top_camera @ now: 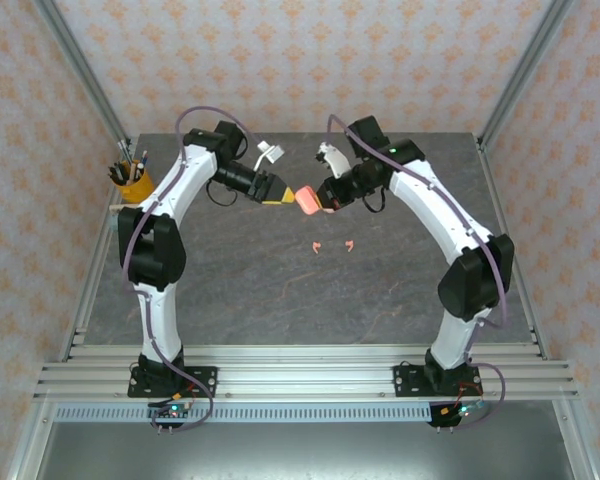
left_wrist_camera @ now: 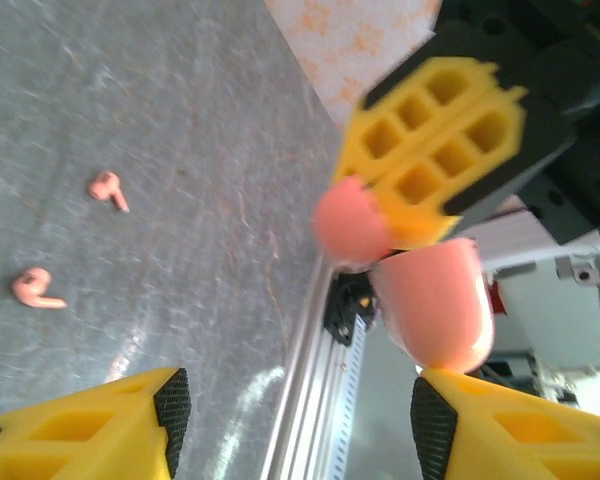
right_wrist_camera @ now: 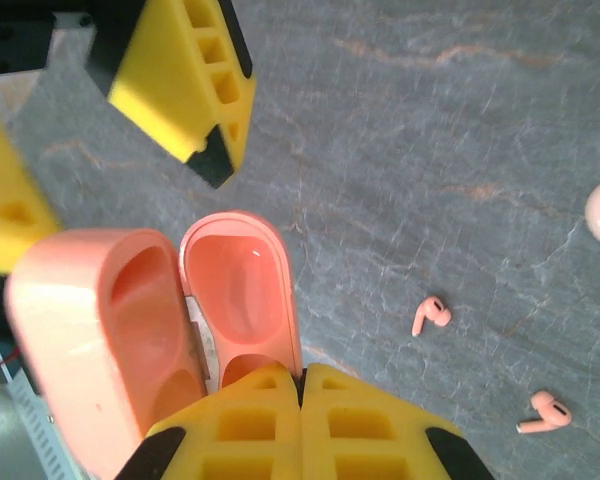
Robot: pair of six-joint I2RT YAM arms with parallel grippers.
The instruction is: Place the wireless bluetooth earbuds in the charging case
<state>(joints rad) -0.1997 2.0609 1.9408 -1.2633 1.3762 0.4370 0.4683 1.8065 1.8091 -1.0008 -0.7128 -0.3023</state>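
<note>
White shells, black joints and looping purple cables (top_camera: 183, 125) clothe my left arm (top_camera: 170, 215) and right arm (top_camera: 450, 225). My left tool (top_camera: 283, 192) and right tool (top_camera: 326, 202) have yellow, grid-hollowed fingers (right_wrist_camera: 250, 430) with black pads (left_wrist_camera: 173, 410).

Charging case (top_camera: 306, 198) above table (top_camera: 280, 300) middle, two earbuds (top_camera: 318, 247) just before it, pen cup (top_camera: 130, 182) far left.

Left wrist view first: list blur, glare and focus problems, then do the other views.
Left wrist: the charging case close to the lens is blurred, the earbuds soft, a pale glare streak on the table. Right wrist: earbuds crisp, a small highlight inside the case's open shell. Top external: evenly lit, no blur.
</note>
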